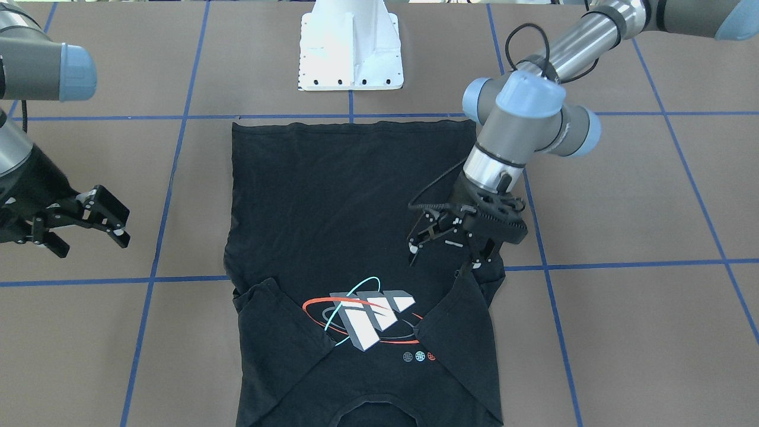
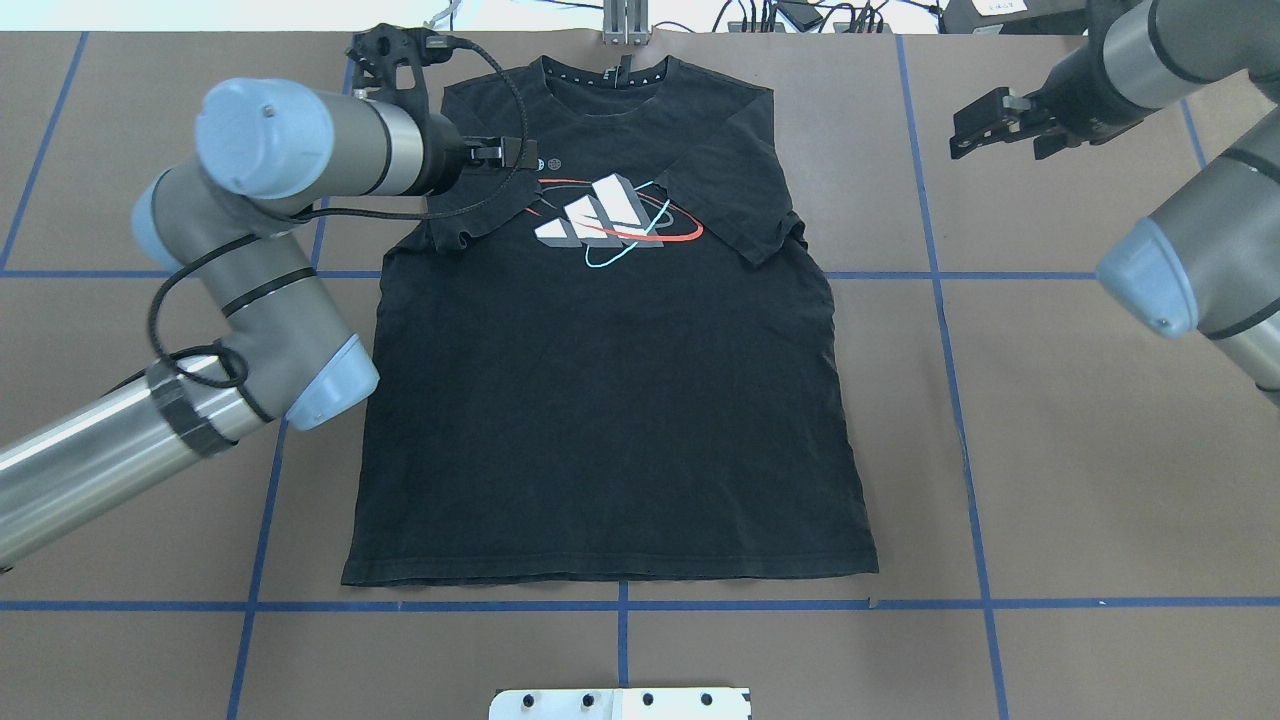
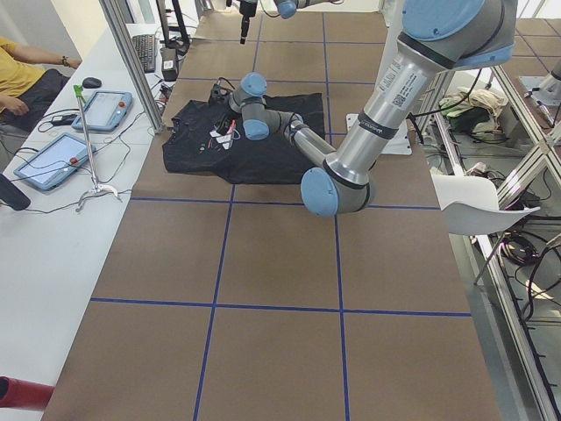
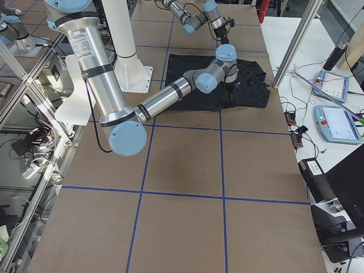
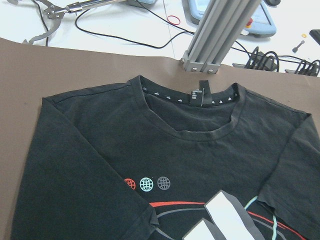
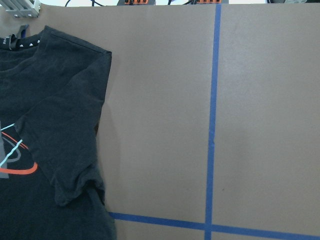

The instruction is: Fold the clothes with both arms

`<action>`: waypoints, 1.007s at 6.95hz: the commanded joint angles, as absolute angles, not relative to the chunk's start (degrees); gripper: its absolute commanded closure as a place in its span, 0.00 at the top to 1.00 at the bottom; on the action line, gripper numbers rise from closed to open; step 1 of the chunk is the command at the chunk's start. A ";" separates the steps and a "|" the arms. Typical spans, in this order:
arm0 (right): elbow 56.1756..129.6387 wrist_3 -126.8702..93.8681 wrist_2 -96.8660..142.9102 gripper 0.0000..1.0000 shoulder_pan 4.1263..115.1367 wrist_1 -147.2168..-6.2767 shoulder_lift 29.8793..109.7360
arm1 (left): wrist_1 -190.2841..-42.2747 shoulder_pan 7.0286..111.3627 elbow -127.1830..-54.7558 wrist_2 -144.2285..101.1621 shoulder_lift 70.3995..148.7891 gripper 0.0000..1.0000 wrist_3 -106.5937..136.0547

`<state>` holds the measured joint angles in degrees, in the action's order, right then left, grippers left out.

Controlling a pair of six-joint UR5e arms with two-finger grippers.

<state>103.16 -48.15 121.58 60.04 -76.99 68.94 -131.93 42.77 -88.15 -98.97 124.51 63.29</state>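
Silver-grey left arm (image 1: 528, 127), right arm (image 1: 24, 71); light-blue joint caps (image 1: 77, 72); black cables (image 2: 390, 213); white bolted pedestal (image 1: 351, 44).

Overhead and front-facing views: steep, opposed, both framing the black T-shirt (image 2: 600, 400). Side views: distant, looking along the table (image 3: 280, 263) from either end. Wrist views: close, over the T-shirt's collar end.

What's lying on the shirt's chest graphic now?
The folded-in left sleeve and right sleeve overlap the graphic's ring ends; centre blocks show. Ring parts beneath them are hidden.
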 commanded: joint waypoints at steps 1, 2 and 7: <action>108.96 -56.82 117.53 1.00 54.17 -76.99 70.04 | -132.45 39.75 -97.53 -99.23 119.37 1.00 65.11; 111.77 -61.04 113.77 1.00 49.96 -76.99 70.83 | -132.36 38.42 -100.52 -99.23 118.66 1.00 70.35; 129.00 -75.38 95.95 1.00 28.09 -76.99 86.81 | -132.36 28.76 -115.84 -100.64 94.98 1.00 71.11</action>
